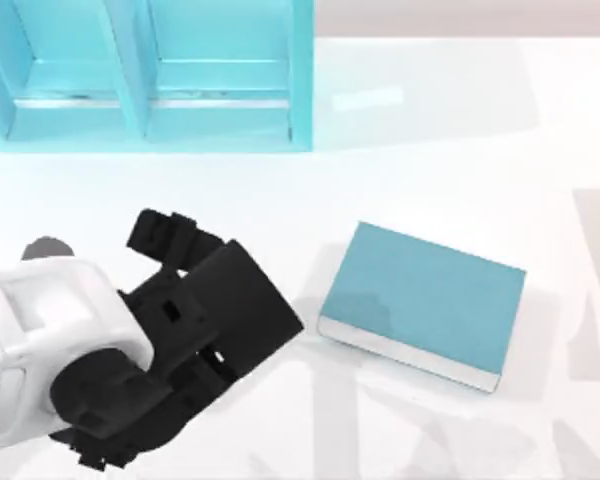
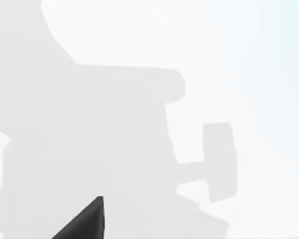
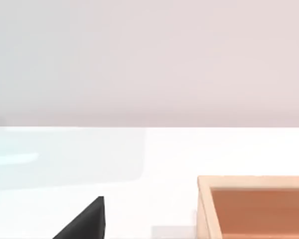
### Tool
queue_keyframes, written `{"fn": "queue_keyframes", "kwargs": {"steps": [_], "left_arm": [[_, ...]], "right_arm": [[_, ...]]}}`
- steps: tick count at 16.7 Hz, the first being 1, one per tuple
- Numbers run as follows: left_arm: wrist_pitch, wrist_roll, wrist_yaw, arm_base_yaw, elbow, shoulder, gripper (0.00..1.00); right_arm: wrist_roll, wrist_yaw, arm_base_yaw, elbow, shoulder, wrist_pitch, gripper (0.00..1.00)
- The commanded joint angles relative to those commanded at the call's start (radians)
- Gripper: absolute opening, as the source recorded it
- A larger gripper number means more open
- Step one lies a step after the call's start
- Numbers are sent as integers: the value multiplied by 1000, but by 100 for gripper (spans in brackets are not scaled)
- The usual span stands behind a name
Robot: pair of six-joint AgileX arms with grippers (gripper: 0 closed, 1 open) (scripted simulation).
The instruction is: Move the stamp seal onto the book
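We are holding our left gripper [image 1: 165,235] at the lower left of the top view; whether it is grasping the stamp seal we cannot tell. Farther right, the book [image 1: 425,300] is lying bare, so placing remains.

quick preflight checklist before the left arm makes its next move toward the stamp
1. Book top free for placing: ok. The book lies flat at the table's centre-right with nothing on its cover.
2. Stamp seal located: cannot tell from these views.
3. Left tool position: ok. The left tool is over the table's left, apart from the book.
4. Left tool empty: cannot tell.
5. Shelf clearance: ok. The teal shelf unit stands at the far left, away from the arm.
6. Right side: the right wrist view shows an orange-brown wooden box.
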Motion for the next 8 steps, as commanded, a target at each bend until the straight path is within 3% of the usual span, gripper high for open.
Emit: {"fn": "queue_keyframes", "kwargs": {"steps": [8], "left_arm": [[447, 1212, 379, 508, -431, -778, 100]], "right_arm": [[0, 0, 0, 0, 0, 0, 100]]}}
